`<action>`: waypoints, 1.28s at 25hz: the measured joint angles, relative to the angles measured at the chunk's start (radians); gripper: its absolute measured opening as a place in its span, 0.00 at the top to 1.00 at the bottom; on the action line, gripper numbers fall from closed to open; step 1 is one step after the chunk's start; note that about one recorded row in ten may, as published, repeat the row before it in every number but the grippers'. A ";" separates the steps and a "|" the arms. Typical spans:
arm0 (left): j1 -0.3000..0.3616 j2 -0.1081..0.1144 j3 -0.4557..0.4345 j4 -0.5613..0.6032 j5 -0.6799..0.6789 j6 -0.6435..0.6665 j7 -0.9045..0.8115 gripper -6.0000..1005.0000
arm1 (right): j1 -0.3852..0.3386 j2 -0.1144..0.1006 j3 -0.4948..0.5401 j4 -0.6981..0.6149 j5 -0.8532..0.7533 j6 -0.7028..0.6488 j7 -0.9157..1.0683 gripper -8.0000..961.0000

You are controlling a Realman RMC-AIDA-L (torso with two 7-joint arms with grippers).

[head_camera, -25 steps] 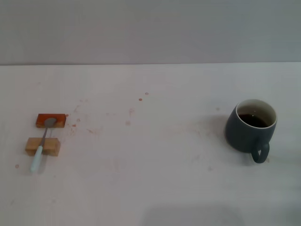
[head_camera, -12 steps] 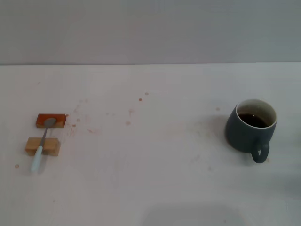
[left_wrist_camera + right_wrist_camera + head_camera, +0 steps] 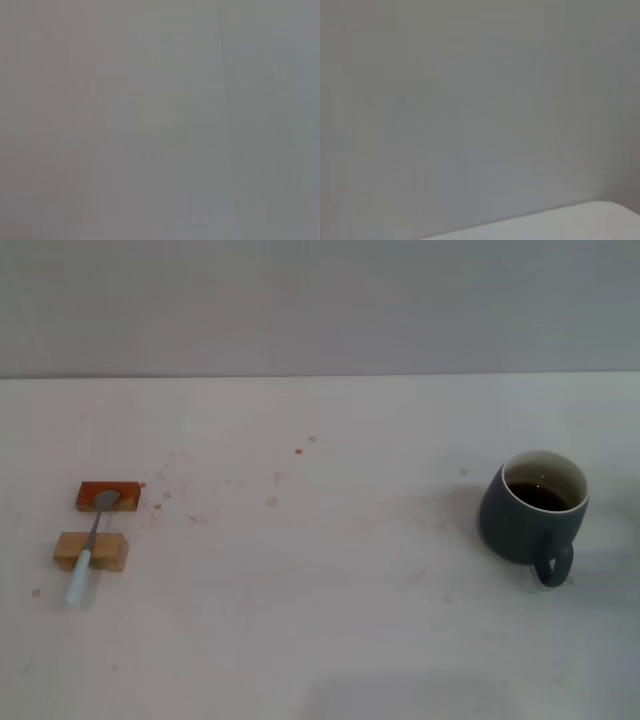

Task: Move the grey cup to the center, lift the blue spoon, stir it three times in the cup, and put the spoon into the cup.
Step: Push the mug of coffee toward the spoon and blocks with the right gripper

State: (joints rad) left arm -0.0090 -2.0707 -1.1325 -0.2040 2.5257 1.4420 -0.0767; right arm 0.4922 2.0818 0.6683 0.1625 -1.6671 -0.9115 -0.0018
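Observation:
The grey cup (image 3: 530, 508) stands on the right side of the table in the head view, its handle turned toward the front edge and dark liquid inside. At the left, the blue spoon (image 3: 90, 546) lies across two small blocks: its metal bowl rests on the orange-red block (image 3: 108, 496), its neck crosses the tan wooden block (image 3: 91, 551), and its pale blue handle points toward the front. Neither gripper shows in any view. The left wrist view holds only a plain grey surface.
The white table (image 3: 320, 570) carries small reddish stains near its middle and left. A grey wall (image 3: 320, 300) runs behind the back edge. The right wrist view shows grey wall and a pale table corner (image 3: 580, 222).

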 joint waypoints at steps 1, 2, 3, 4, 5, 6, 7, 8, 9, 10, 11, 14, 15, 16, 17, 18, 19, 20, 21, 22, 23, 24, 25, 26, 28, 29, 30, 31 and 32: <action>-0.003 0.000 -0.002 -0.001 0.000 0.000 0.000 0.18 | 0.001 0.000 -0.005 0.008 -0.001 0.000 0.000 0.99; -0.003 0.000 -0.002 -0.001 0.000 0.000 0.000 0.18 | 0.001 0.001 -0.011 0.012 -0.001 0.000 0.000 0.99; -0.004 0.000 -0.003 -0.001 -0.001 0.000 0.000 0.18 | 0.001 0.001 -0.011 0.012 -0.001 0.000 0.000 0.99; -0.004 0.000 -0.003 -0.001 -0.001 0.000 0.000 0.18 | 0.001 0.001 -0.023 0.018 -0.002 0.000 0.000 0.99; -0.004 0.000 -0.003 -0.001 -0.001 0.000 0.000 0.18 | 0.001 0.002 -0.042 0.026 -0.002 0.002 0.000 0.99; -0.006 0.000 -0.005 -0.001 -0.001 0.000 0.000 0.18 | 0.002 0.003 -0.049 0.030 -0.002 0.005 0.000 0.99; -0.006 0.000 -0.005 -0.001 -0.001 0.000 0.000 0.18 | 0.002 0.003 -0.049 0.030 -0.002 0.005 0.000 0.99; -0.009 0.000 -0.006 -0.001 -0.001 0.000 0.000 0.18 | 0.003 0.003 -0.051 0.036 -0.002 0.013 -0.001 0.99; -0.010 0.000 -0.006 -0.001 -0.001 0.000 0.000 0.18 | 0.004 0.003 -0.053 0.042 -0.002 0.022 -0.001 0.99; -0.010 0.000 -0.006 -0.002 -0.001 0.000 0.000 0.18 | 0.008 0.003 -0.062 0.051 -0.003 0.036 -0.001 0.99; -0.010 0.000 -0.006 -0.002 -0.001 0.000 0.000 0.18 | 0.008 0.003 -0.062 0.051 -0.003 0.036 -0.001 0.99; -0.011 0.000 -0.006 -0.002 -0.001 0.000 0.000 0.18 | 0.012 0.005 -0.077 0.060 -0.003 0.040 -0.001 0.99; -0.012 0.000 -0.006 -0.003 -0.001 0.000 0.000 0.18 | 0.013 0.005 -0.079 0.068 -0.003 0.046 -0.001 0.99; -0.013 0.000 -0.006 -0.003 -0.001 0.000 0.000 0.18 | 0.015 0.005 -0.079 0.070 -0.003 0.052 -0.001 0.99; -0.014 0.000 -0.006 -0.003 -0.001 0.000 0.000 0.18 | 0.017 0.005 -0.079 0.072 -0.003 0.060 -0.001 0.99; -0.014 0.000 -0.006 -0.003 -0.001 0.000 0.000 0.18 | 0.017 0.005 -0.079 0.072 -0.003 0.060 -0.001 0.99; -0.015 0.000 -0.006 -0.003 -0.001 0.000 0.000 0.18 | 0.020 0.005 -0.079 0.073 -0.003 0.070 -0.001 0.99; -0.017 0.000 -0.006 -0.003 -0.001 0.000 0.000 0.18 | 0.024 0.005 -0.080 0.074 -0.003 0.085 -0.001 0.99; -0.017 0.000 -0.006 -0.003 -0.001 0.000 0.000 0.18 | 0.024 0.005 -0.080 0.074 -0.003 0.085 -0.001 0.99; -0.018 0.000 -0.006 -0.003 -0.001 0.000 0.000 0.18 | 0.025 0.005 -0.085 0.077 -0.003 0.090 -0.001 0.99; -0.018 0.000 -0.006 -0.003 -0.001 0.001 0.000 0.18 | 0.025 0.005 -0.089 0.080 -0.003 0.090 -0.001 0.99; -0.019 0.000 -0.006 -0.003 -0.001 0.001 0.000 0.18 | 0.025 0.005 -0.092 0.084 -0.003 0.091 -0.001 0.99; -0.019 0.000 -0.006 -0.003 -0.001 0.001 0.000 0.18 | 0.025 0.005 -0.095 0.087 -0.003 0.091 -0.001 0.99; -0.019 0.000 -0.006 -0.003 -0.001 0.001 0.000 0.18 | 0.025 0.005 -0.100 0.091 -0.003 0.094 -0.001 0.99; -0.021 0.000 -0.006 -0.003 -0.002 0.001 0.000 0.18 | 0.026 0.005 -0.105 0.094 -0.003 0.097 -0.001 0.99; -0.022 0.000 -0.006 -0.003 -0.002 0.001 0.000 0.18 | 0.027 0.005 -0.112 0.098 -0.003 0.100 -0.001 0.99; -0.023 0.000 -0.006 -0.003 -0.002 0.002 0.000 0.18 | 0.029 0.005 -0.120 0.104 -0.003 0.103 -0.001 0.99; -0.023 0.000 -0.006 -0.003 -0.002 0.002 0.000 0.18 | 0.029 0.005 -0.120 0.104 -0.003 0.103 -0.001 0.99; -0.023 0.000 -0.006 -0.003 -0.002 0.002 0.000 0.18 | 0.030 0.005 -0.123 0.108 -0.003 0.103 -0.001 0.99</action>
State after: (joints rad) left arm -0.0323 -2.0708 -1.1382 -0.2071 2.5235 1.4440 -0.0767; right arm 0.5223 2.0869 0.5452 0.2705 -1.6704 -0.8085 -0.0032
